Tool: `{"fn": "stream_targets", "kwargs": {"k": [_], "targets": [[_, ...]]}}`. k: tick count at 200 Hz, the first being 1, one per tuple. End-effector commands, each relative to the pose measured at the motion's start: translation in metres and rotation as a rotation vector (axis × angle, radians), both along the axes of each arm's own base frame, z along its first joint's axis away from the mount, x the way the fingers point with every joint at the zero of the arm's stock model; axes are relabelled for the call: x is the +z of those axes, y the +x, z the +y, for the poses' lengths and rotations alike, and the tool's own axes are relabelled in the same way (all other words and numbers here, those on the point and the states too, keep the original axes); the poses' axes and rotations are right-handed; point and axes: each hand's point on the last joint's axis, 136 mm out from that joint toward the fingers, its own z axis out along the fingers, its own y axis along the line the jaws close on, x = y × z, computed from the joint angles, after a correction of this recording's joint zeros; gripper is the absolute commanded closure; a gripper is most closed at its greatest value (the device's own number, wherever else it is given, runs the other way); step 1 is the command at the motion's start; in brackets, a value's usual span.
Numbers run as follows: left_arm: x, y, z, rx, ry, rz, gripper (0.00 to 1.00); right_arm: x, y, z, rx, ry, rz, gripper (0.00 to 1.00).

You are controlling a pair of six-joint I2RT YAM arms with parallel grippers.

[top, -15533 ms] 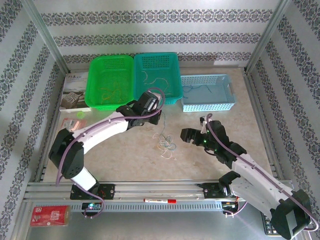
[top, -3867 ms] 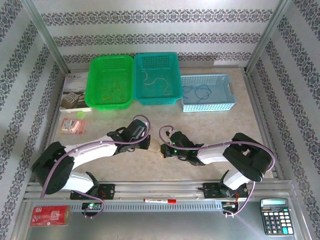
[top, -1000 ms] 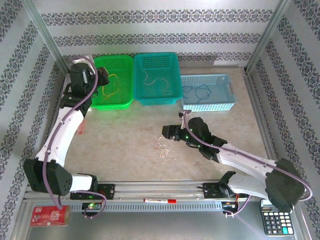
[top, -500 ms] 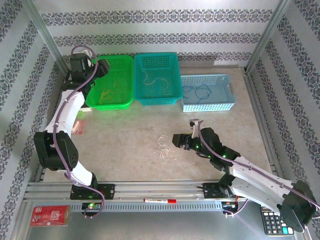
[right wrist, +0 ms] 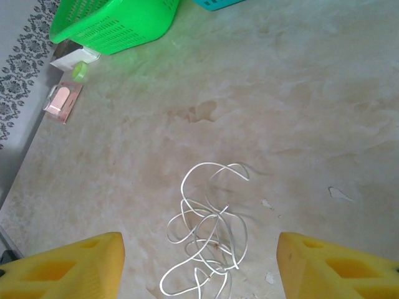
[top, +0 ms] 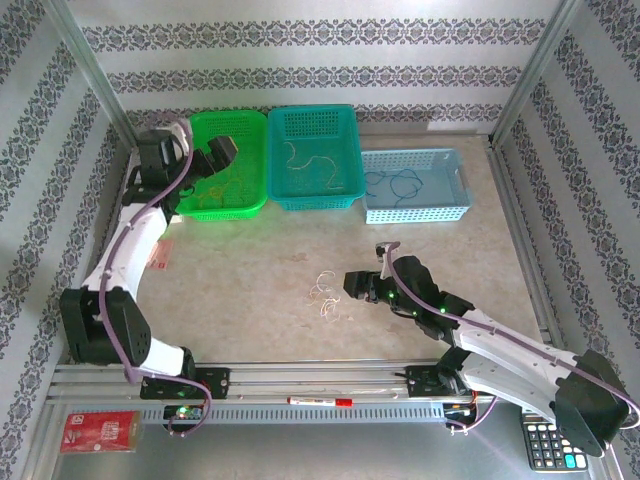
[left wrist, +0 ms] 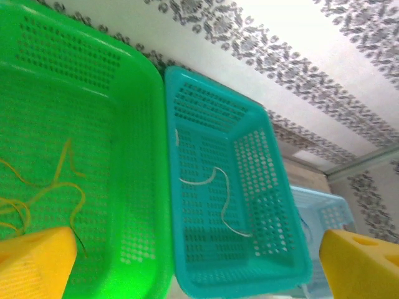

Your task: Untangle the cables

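Note:
A small tangle of white cables (top: 326, 296) (right wrist: 206, 240) lies on the table. My right gripper (top: 351, 284) (right wrist: 199, 274) hovers just right of it, open, its yellow fingertips (right wrist: 65, 268) clear of the tangle. My left gripper (top: 222, 152) (left wrist: 198, 274) hangs open and empty over the green basket (top: 226, 119). Yellow-green cables (left wrist: 43, 187) lie loose in that basket. One white cable (left wrist: 218, 187) rests in the teal basket (top: 312, 110) (left wrist: 274, 205). A blue cable (top: 395, 182) lies in the light blue basket (top: 412, 155).
The three baskets stand in a row along the back of the table. A pink packet (top: 160, 256) (right wrist: 60, 103) lies at the left side under the left arm. A calculator (top: 548, 446) and a red pack (top: 98, 432) sit in front of the rail.
The left gripper, shut a second ago with a yellow-green strand at it, has opened over the green basket. The right gripper has drawn back a little to the right of the white tangle.

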Motion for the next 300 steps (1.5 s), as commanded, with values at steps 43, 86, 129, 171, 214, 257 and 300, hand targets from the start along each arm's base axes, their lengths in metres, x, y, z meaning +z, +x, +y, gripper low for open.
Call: {"fn": "stream_targets", "kwargs": {"k": [43, 86, 129, 171, 214, 257, 300], "targets": [[-0.017, -0.082, -0.066, -0.149, -0.143, -0.019, 0.00, -0.018, -0.005, 0.001, -0.003, -0.019, 0.027, 0.34], [-0.069, -0.140, -0.091, -0.156, -0.125, 0.053, 0.00, -0.025, -0.011, 0.009, 0.034, -0.050, 0.041, 0.33], [-0.118, -0.174, -0.107, -0.181, -0.117, 0.141, 0.00, -0.023, -0.015, 0.025, 0.067, -0.061, 0.043, 0.34], [-0.127, -0.180, -0.121, -0.217, -0.096, 0.156, 0.00, -0.034, -0.018, 0.031, 0.076, -0.081, 0.068, 0.35], [-0.133, -0.179, -0.136, -0.254, -0.085, 0.173, 0.00, -0.043, -0.015, 0.039, 0.087, -0.099, 0.086, 0.35], [-0.136, -0.179, -0.143, -0.268, -0.071, 0.182, 0.00, -0.056, -0.010, 0.054, 0.121, -0.119, 0.116, 0.36], [-0.136, -0.179, -0.145, -0.272, -0.073, 0.186, 0.00, -0.068, -0.008, 0.068, 0.165, -0.128, 0.148, 0.64]]}}
